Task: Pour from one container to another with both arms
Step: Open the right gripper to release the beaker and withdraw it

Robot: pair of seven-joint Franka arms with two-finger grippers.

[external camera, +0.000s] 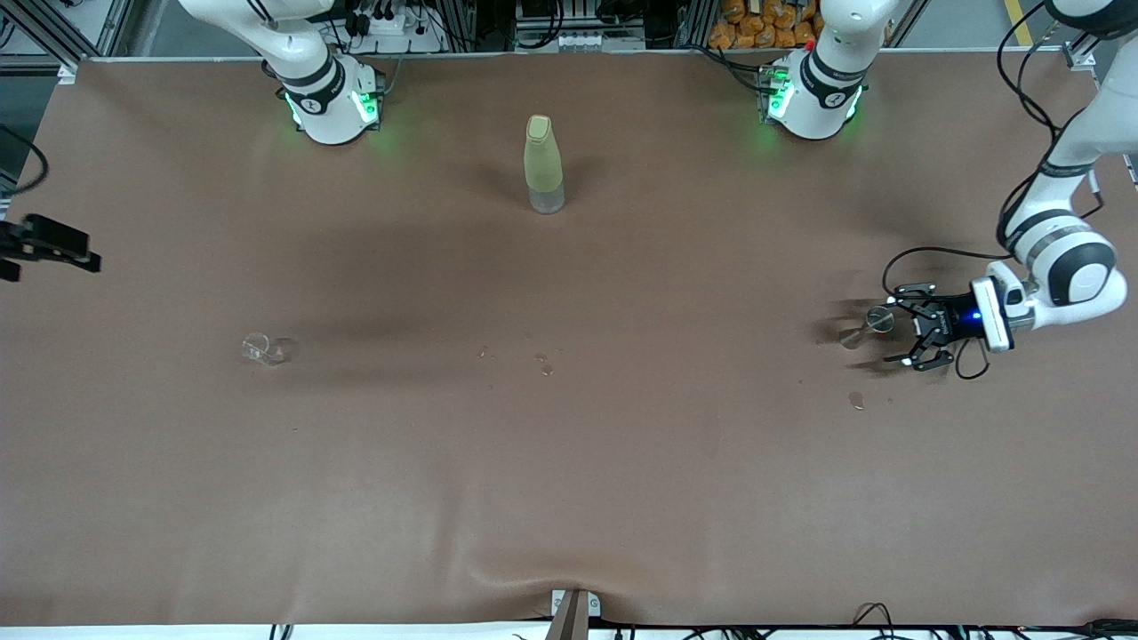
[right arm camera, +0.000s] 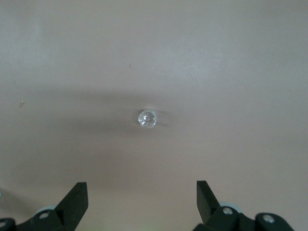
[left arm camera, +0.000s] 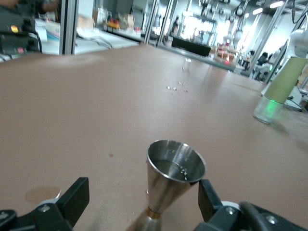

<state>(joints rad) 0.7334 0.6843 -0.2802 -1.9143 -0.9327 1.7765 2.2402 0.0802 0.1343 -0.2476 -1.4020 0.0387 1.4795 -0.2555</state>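
The left gripper (external camera: 907, 331), fingers spread, has the upright metal cup (external camera: 876, 322) standing between them; the right gripper (external camera: 53, 244), also spread, waits well away from the small glass (external camera: 260, 348).

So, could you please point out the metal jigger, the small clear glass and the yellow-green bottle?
metal jigger (left arm camera: 175, 166): left wrist view, on the upper cup's inner wall.
small clear glass (external camera: 263, 349): front view, on its side wall.
yellow-green bottle (external camera: 542, 160): front view, on its body.
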